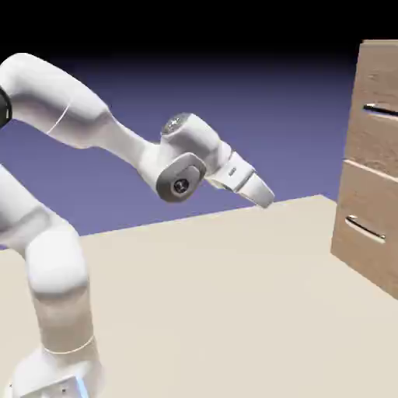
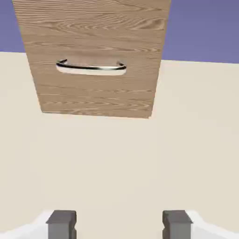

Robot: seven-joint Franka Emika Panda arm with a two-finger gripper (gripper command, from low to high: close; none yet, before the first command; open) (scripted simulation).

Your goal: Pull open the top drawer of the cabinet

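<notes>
Near the tabletop (image 1: 202, 303)'s middle, the claw (image 2: 119, 225) hangs wide open, holding nothing; the closed-looking top drawer (image 1: 377, 109) sits well apart, toward the exterior view's right.

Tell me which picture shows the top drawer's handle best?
The exterior view: the top drawer's handle shows there as a dark, shiny bar, though the picture's right edge cuts it off. The hand view shows only one handle, the lower drawer's.
</notes>
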